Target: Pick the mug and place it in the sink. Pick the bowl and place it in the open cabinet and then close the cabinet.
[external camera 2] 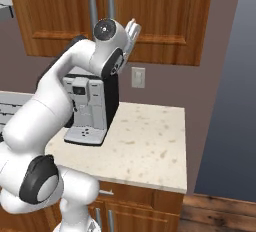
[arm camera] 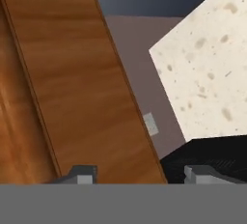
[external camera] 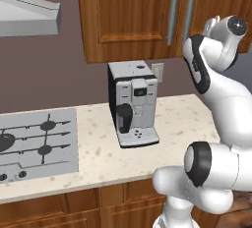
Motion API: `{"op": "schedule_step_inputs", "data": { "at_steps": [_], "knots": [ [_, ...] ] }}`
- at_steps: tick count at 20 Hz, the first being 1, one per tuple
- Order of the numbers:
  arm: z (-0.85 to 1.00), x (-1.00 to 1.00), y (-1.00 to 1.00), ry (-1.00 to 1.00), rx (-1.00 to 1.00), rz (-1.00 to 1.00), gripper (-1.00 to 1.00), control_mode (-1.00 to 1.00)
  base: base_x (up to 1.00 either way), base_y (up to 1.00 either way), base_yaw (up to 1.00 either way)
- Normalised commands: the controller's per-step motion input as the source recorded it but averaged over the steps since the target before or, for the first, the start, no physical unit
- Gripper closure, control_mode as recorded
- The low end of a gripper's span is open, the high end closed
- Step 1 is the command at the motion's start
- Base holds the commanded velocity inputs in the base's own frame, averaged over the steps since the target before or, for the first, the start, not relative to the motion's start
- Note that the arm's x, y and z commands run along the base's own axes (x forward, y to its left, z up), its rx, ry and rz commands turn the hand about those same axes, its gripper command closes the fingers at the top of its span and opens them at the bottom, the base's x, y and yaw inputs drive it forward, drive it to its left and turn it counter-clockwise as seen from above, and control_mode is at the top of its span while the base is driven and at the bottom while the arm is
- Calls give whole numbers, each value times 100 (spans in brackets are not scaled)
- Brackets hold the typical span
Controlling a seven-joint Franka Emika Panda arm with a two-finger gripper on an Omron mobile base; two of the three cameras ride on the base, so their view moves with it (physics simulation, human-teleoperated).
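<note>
the white arm is raised high, and its gripper point(external camera 2: 133, 27) is up in front of the tall brown wooden wall cabinet point(external camera: 133, 15) with panelled doors. in the right base view the gripper is just beside the lower part of the long vertical silver bar handles point(external camera 2: 93, 3), slightly to their right. both doors look shut in the two base views. in the hand view the two small dark finger tips point(arm camera: 83, 175) stand apart at the bottom with nothing between them, so the gripper is partly open and holds nothing. the wooden door panel point(arm camera: 77, 83) is close in front of them.

the relation that matters is this: the cabinet door is directly ahead of the gripper, and the long axis of the handles runs vertically, so i judge that any push or pull must go flat against the door face. the closing step seems almost finished or already done.

below the cabinet is a pale speckled stone counter point(external camera 2: 145, 146). a black and silver coffee machine point(external camera: 133, 104) stands on it against the grey-brown wall, with a white wall socket point(external camera 2: 138, 77) beside it. a grey stove top with black burners point(external camera: 37, 143) lies further left, under a grey hood point(external camera: 29, 18).
</note>
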Motion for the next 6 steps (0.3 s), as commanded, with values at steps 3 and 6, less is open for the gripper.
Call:
{"op": "schedule_step_inputs", "data": {
  "at_steps": [3,6],
  "knots": [
    [-100,12,-9,-20,-9,11,-100,-100,0,0,0],
    [-100,32,-9,-17,-5,14,-100,-100,0,0,0]
  ]
}}
